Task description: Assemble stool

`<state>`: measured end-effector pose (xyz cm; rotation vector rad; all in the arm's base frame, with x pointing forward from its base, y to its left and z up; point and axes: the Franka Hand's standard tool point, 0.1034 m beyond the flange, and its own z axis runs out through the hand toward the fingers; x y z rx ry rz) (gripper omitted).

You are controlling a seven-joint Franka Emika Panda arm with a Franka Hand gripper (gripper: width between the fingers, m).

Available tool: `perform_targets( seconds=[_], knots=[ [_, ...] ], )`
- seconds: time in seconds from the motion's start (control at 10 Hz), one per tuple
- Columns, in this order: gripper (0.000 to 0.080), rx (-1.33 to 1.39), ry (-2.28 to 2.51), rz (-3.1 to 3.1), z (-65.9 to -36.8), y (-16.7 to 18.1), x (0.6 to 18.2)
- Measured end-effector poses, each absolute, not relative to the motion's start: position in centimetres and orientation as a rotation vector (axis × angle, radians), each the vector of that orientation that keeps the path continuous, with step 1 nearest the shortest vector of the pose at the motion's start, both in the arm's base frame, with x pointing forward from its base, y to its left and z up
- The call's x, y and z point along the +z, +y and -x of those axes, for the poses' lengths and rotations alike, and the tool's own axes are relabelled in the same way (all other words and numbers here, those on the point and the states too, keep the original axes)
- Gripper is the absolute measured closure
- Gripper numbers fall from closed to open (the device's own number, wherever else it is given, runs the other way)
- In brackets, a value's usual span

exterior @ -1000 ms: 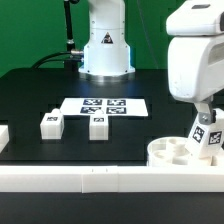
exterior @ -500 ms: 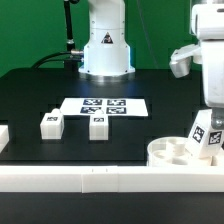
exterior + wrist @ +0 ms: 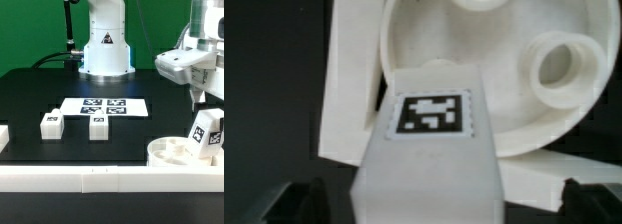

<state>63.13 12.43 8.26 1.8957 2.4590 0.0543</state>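
Observation:
The round white seat (image 3: 170,152) lies at the exterior view's lower right against the rail. One tagged white leg (image 3: 207,133) stands tilted in it. My gripper (image 3: 199,101) hangs just above that leg, open and holding nothing. In the wrist view the leg (image 3: 434,120) fills the middle with its tag facing the camera, and the seat (image 3: 553,70) with its holes lies behind it. My gripper (image 3: 438,205) straddles the leg's near end, with its dark fingers (image 3: 295,205) apart from it on both sides. Two more legs (image 3: 52,123) (image 3: 98,126) stand on the table at the left.
The marker board (image 3: 105,105) lies flat in the middle of the black table. A long white border rail (image 3: 100,180) runs along the front edge. The robot base (image 3: 106,45) stands at the back, with a green backdrop behind.
The arm has turned above the leg in the seat and shifted slightly to the exterior view's left. The leg stays standing in the seat. The other parts have not moved.

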Motion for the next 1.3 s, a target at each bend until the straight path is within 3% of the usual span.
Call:
perform_targets(
  seconds=[0.1,0.2,0.3,0.4,0.5,0.8,1.3],
  knots=[
    [0.0151,0.041,2.53,-1.784,-63.17,12.17,8.21],
    [0.0284,0.041,2.503,-1.824,-63.15,12.13,8.16],
    [0.0284,0.039,2.501,-1.827,-63.15,11.97,8.11],
    [0.0421,0.036,2.501,-1.829,-63.12,11.91,8.08],
    [0.0462,0.037,2.486,-1.85,-63.12,11.9,8.07],
    [0.0462,0.041,2.387,-1.978,-63.13,11.85,8.07],
    [0.0462,0.07,1.64,-2.646,-63.14,11.64,7.97]
  ],
)
